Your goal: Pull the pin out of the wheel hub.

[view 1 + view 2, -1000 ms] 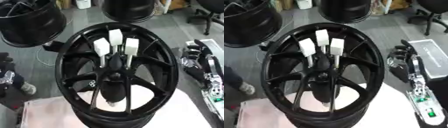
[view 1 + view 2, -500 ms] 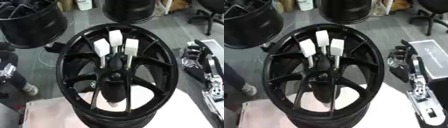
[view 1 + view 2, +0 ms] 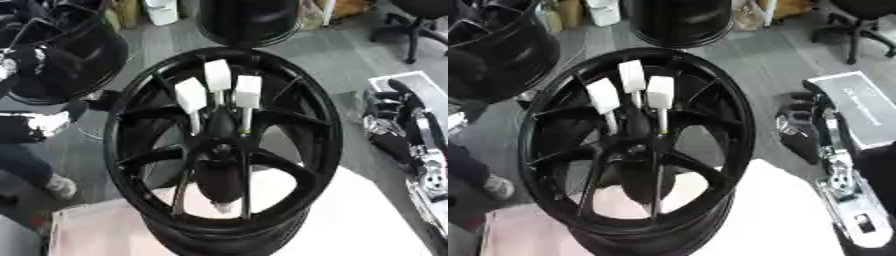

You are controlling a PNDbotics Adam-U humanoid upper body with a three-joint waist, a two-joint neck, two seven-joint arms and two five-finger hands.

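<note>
Left eye view is showing the black wheel hub (image 3: 223, 150) sitting on a white surface (image 3: 350, 225), filling the middle of the frame. Going left to right — three pins are sticking up out of the hub's centre, each with a white block on top: the left pin (image 3: 191, 96), the middle pin (image 3: 217, 76) standing furthest back, and the right pin (image 3: 248, 92). Well off to the right the robot's right hand (image 3: 802, 131) is hanging beside the rim, fingers (image 3: 791, 107) looking relaxed and holding nothing — well apart from every pin. The left hand is partly showing at the far left edge.
</note>
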